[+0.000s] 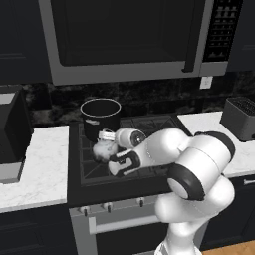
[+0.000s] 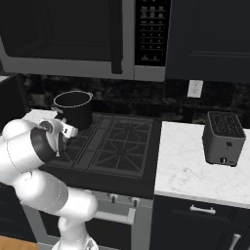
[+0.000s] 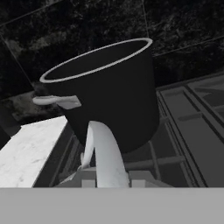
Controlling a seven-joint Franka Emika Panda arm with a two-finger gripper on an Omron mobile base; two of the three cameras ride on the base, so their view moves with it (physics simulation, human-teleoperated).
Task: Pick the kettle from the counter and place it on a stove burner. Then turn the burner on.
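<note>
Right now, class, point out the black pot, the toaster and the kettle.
black pot (image 1: 101, 117), left base view, its front wall.
toaster (image 2: 223, 137), right base view, its side face.
kettle (image 3: 105, 153), hand view, its arched handle.

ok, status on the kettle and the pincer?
Pincer over the stove's front-left grate, open or shut unclear. Kettle at the pincer above that burner; handle close to the hand camera. Black pot directly behind, tight clearance.

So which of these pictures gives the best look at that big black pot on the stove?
The hand view: the black pot looms large there, with its pale rim and one side handle plain. The left base view shows it small at the cooktop's back left, above the arm; the right base view shows it small too, beyond the arm.
</note>
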